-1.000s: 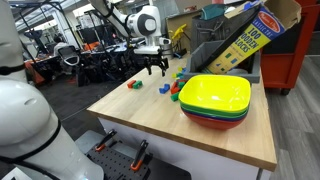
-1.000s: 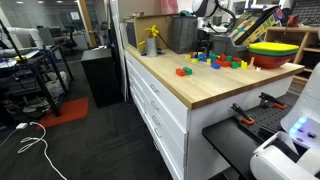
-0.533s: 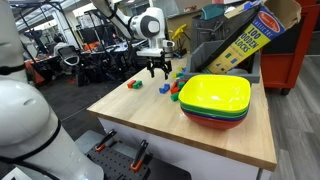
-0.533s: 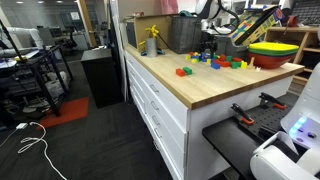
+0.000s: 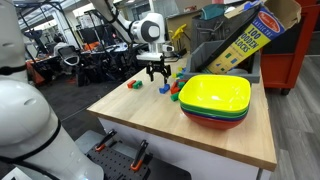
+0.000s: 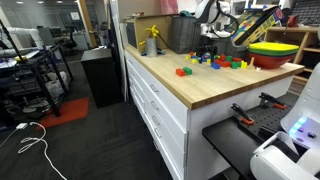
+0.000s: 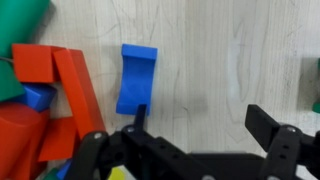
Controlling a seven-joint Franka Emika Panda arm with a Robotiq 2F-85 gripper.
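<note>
At the left edge of the wrist view a green block (image 7: 20, 25) sits above red blocks (image 7: 65, 85). Just right of them a blue block (image 7: 135, 78), arch-shaped as far as I can tell, lies flat on the wooden table (image 7: 210, 60). The gripper (image 7: 200, 118) hangs over it with jaws spread wide and nothing between them, one fingertip (image 7: 141, 118) overlapping the block's lower end. In an exterior view stacked bowls (image 5: 215, 95) stand well off to the right.

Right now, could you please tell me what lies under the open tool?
A blue arch-shaped block lies on the pale wooden tabletop beneath the open tool, with red blocks beside it. The tool's body covers the table nearest the camera, hiding anything there.
</note>
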